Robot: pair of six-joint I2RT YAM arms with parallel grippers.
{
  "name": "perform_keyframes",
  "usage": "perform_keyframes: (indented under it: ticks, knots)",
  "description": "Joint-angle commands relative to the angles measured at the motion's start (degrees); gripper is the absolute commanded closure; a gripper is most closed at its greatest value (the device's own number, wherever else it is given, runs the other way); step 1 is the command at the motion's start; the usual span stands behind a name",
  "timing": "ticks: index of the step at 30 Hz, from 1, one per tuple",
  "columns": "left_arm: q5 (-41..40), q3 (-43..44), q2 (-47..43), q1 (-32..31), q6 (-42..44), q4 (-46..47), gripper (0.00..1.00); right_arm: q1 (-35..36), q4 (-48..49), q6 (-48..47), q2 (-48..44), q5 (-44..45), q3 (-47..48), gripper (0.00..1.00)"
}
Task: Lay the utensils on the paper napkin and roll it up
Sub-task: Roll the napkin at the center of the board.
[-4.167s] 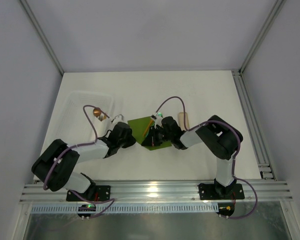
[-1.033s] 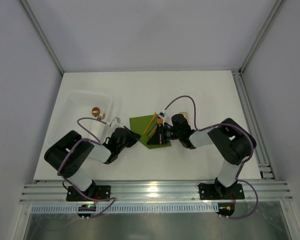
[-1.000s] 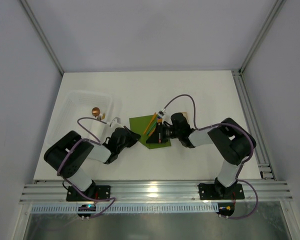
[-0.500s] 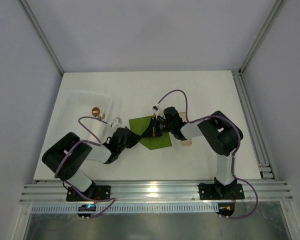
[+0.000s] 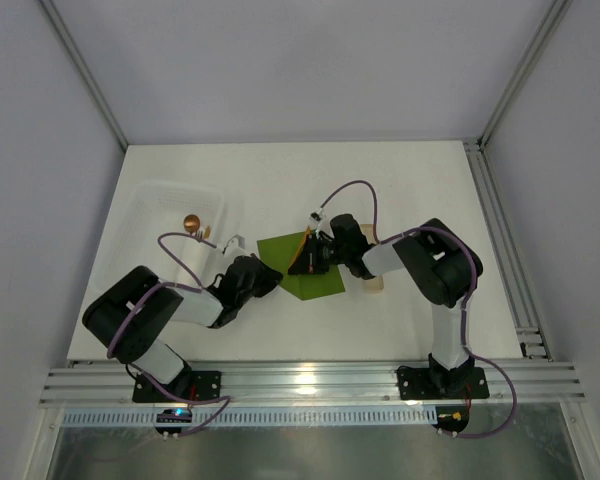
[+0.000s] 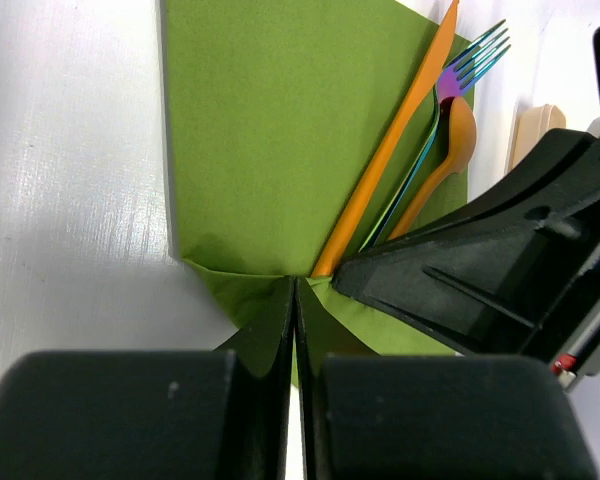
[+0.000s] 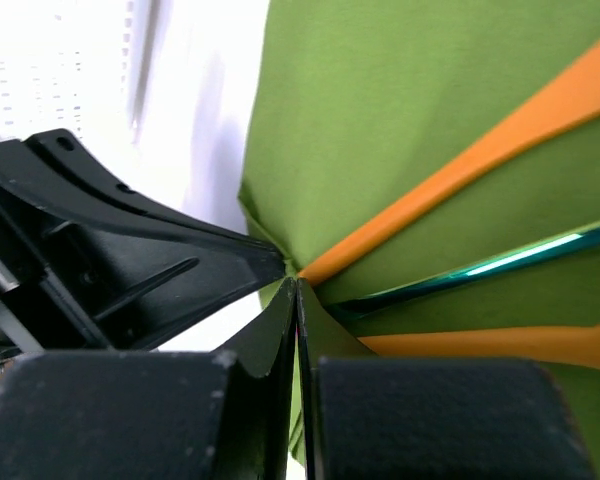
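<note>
Within the last second the right arm has shifted only slightly over the paper napkin [image 6: 270, 130], which has a beige block [image 5: 372, 283] on its right. The right fingers [image 7: 275, 330] now meet the left fingers [image 6: 270, 325] tip to tip at the napkin's left corner. Both pairs are pressed together, each with a thin fold of green paper caught between the tips, and that corner is crumpled upward. The napkin lies near the middle of the bench [image 5: 280, 180], somewhat toward its near edge. The orange knife [image 6: 390, 150], the iridescent fork [image 6: 470, 60] and the orange spoon [image 6: 455, 135] rest on it, fanned out from the pinched corner. Placement therefore appears complete and rolling has only begun, since most of the sheet is flat. The roll should probably travel away from the pinched corner, toward the right edge of the bench, where the block stands just beside the napkin and could obstruct. The clear tray [image 5: 155, 205] sits by the left edge, near the left arm. Open room lies toward the far edge.
</note>
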Motion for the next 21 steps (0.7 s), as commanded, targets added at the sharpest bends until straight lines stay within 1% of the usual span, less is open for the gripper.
perform_keyframes:
  ticks: [1, 9, 17, 21]
  knots:
    - [-1.6, 0.3, -1.1, -0.6, 2.2, -3.1, 1.00, -0.5, 1.2, -1.5, 1.1, 1.0, 1.9, 0.96]
    - [-2.2, 0.5, -2.7, -1.6, 4.4, -4.1, 1.00, -1.8, 3.4, -0.7, 3.6, 0.5, 1.7, 0.96]
    - [-3.5, 1.6, -6.8, -4.5, 8.0, -6.3, 1.00, -1.8, 3.1, -0.7, 2.6, -0.2, 1.5, 0.96]
    - [-2.4, 2.1, -8.1, -5.4, 9.2, -6.3, 1.00, -1.8, 2.8, -0.7, 2.4, -0.5, 1.4, 0.97]
